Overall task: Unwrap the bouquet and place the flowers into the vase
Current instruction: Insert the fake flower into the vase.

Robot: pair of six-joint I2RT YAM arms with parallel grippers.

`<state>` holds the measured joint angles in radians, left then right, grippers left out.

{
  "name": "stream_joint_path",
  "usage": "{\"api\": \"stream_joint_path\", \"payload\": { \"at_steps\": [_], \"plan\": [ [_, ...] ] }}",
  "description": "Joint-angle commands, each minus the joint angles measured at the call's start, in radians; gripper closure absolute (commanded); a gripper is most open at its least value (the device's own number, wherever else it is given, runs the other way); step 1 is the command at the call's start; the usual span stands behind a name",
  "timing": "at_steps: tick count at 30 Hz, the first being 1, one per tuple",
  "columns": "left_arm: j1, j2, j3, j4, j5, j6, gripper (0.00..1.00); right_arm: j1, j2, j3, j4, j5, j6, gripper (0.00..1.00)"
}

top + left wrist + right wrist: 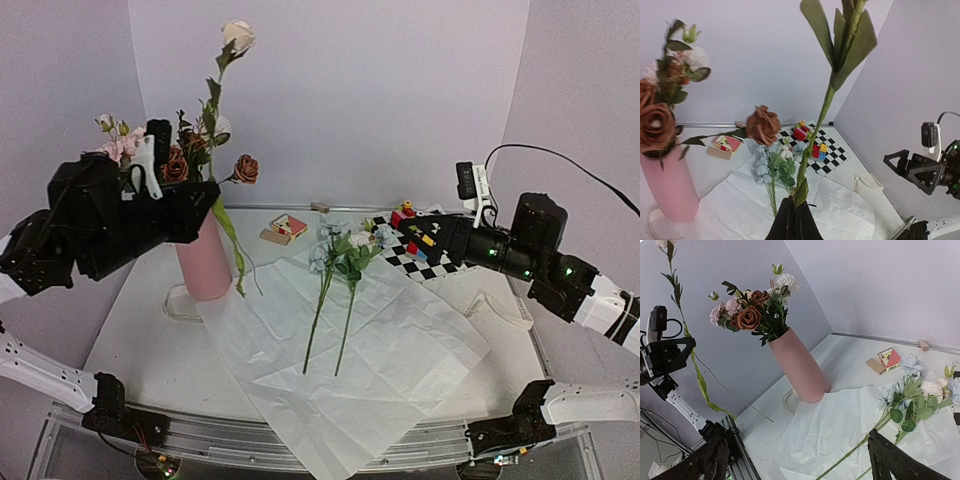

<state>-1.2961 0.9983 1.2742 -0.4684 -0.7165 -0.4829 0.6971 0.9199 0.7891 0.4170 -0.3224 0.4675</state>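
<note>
The left claw (799, 205) is clamped tight on the lower stem of a long white rose (238, 36), holding it upright just beside the vase (205, 268); the bloom stands high over everything and the loose tail of the stem trails down past the vase's side. The right claw (797, 450) stands wide open with nothing in it, over the right part of the paper (400, 345). Several of the flowers are already in the vase, a cluster (180, 160) of rust-brown, pink and white heads, while a few pale blue and white stems (345, 250) lie on the unfolded paper in the middle of the table, heads towards the checkered mat (432, 262) and stem ends towards the near edge. They look light, with thin wiry stems, stiff enough to stand when pinched yet likely to bend and sway, as the long one curves a little above the grip. The fabric heads and leaves would crush or snag, so I judge the bare stretch of stem below the leaves the best place to pinch. The lying stems rest flat on soft, crinkled paper, which may get nipped along with them, and they lie so close together that one pinch could catch two. The vase is tall and narrow and may tip if a stem drags on its rim or on the crowded heads
</note>
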Motion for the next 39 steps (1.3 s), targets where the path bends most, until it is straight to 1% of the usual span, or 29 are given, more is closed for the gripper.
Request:
{"api": "stream_joint_path", "payload": {
  "at_steps": [1, 8, 13, 16, 19, 21, 25, 31, 33, 37, 39],
  "plan": [
    [0.0, -0.112, 0.075, -0.088, -0.151, 0.089, 1.0, 0.005, -0.013, 0.002, 0.035, 0.008, -0.009, 0.02],
    [0.0, -0.15, 0.128, -0.146, -0.314, 0.237, 1.0, 0.006, -0.018, 0.002, 0.034, 0.016, -0.015, 0.02],
    [0.0, -0.164, 0.158, -0.142, -0.474, 0.364, 1.0, 0.006, -0.004, 0.01, 0.034, 0.015, -0.017, 0.02],
    [0.0, -0.184, 0.164, -0.116, -0.52, 0.409, 1.0, 0.006, 0.004, 0.013, 0.035, 0.016, -0.018, 0.02],
    [0.0, -0.241, 0.117, 0.027, -0.517, 0.525, 1.0, 0.006, 0.015, 0.015, 0.037, 0.017, -0.019, 0.02],
    [0.0, -0.269, 0.098, 0.109, -0.525, 0.556, 1.0, 0.005, 0.025, 0.019, 0.04, 0.012, -0.018, 0.02],
    [-0.009, -0.263, 0.109, 0.118, -0.512, 0.554, 1.0, 0.006, 0.036, 0.021, 0.048, 0.004, -0.012, 0.02],
    [-0.011, -0.172, 0.114, 0.114, -0.509, 0.592, 1.0, 0.005, 0.036, 0.02, 0.054, 0.002, -0.01, 0.02],
    [-0.011, -0.161, 0.104, 0.154, -0.511, 0.636, 1.0, 0.006, 0.036, 0.019, 0.055, 0.001, -0.008, 0.02],
    [-0.011, -0.168, 0.042, 0.307, -0.491, 0.708, 1.0, 0.006, 0.03, 0.019, 0.053, -0.001, -0.008, 0.02],
    [-0.011, -0.16, 0.039, 0.324, -0.487, 0.713, 1.0, 0.006, 0.029, 0.02, 0.055, 0.0, -0.008, 0.02]
  ]
}}
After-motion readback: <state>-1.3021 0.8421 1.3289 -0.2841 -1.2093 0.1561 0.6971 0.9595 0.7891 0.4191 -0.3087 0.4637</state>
